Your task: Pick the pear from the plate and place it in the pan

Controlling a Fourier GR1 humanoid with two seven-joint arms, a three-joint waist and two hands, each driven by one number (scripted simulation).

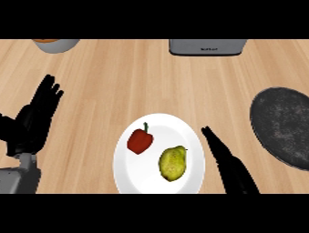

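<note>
A yellow-green pear (173, 163) lies on the right half of a white plate (175, 126) near the counter's front. A red pepper (141, 140) with a green stem sits on the plate's left half. The dark round pan (289, 127) rests at the right edge. My right hand (225, 160) is open with straight fingers, just right of the plate's rim and beside the pear, not touching it. At the left, my left hand (32, 122) rests open with its fingers pointing up, well away from the plate.
A grey appliance (206, 47) stands at the back, right of centre. A pale bowl (56, 44) with something orange in it sits at the back left. Bare wooden counter (116, 82) lies between the plate and the back items.
</note>
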